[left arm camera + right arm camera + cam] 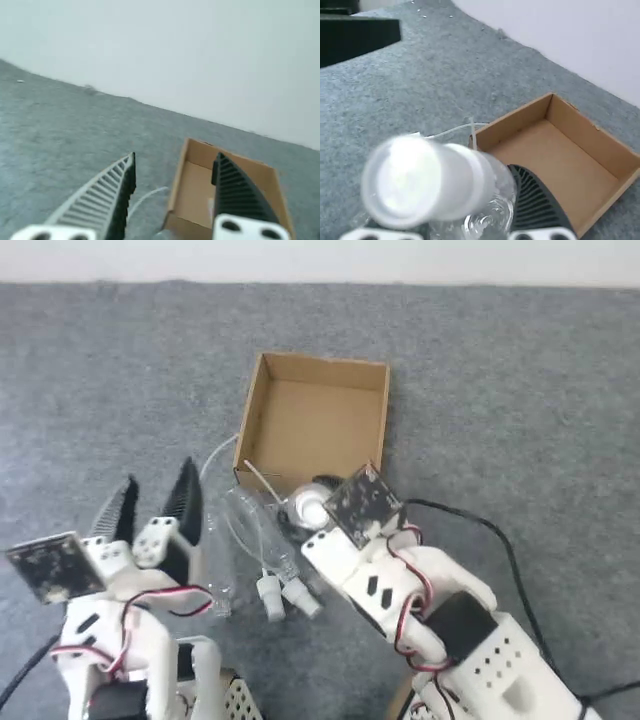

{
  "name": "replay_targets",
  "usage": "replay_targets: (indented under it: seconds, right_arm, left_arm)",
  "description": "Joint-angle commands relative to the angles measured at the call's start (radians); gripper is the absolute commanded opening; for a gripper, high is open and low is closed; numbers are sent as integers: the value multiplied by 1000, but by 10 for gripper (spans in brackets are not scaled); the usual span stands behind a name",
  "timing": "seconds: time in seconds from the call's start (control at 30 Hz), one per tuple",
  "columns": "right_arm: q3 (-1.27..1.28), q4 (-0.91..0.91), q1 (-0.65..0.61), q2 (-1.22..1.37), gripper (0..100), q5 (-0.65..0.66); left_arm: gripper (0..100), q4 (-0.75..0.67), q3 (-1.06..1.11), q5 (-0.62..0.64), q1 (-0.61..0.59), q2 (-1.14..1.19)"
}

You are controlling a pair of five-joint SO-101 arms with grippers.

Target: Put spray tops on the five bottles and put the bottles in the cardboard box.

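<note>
The right gripper [487, 217] is clamped on a clear bottle [427, 182], whose white-capped end points back toward its wrist. The cardboard box [517, 125] lies open just ahead of it. The left gripper [155, 502] gapes wide, empty and farther from the box.

My left arm stands at the near left, its gripper [158, 478] pointing forward, and its two ribbed fingers [112, 195] are spread wide with nothing between them. My right arm lies stretched on a slant from the near right toward the middle, and its gripper [312, 508] is clamped around a bottle [420, 180].
</note>
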Motion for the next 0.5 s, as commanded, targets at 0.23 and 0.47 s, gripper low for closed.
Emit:
replay_targets:
  seconds: [0.23, 0.47]
  right_arm:
    - [-242, -38, 84, 197, 24, -11]
    - [-371, -71, 97, 352, 24, -11]
  left_arm:
    - [236, -26, 150, 5, -132, -12]
    - [236, -26, 243, 5, -135, -12]
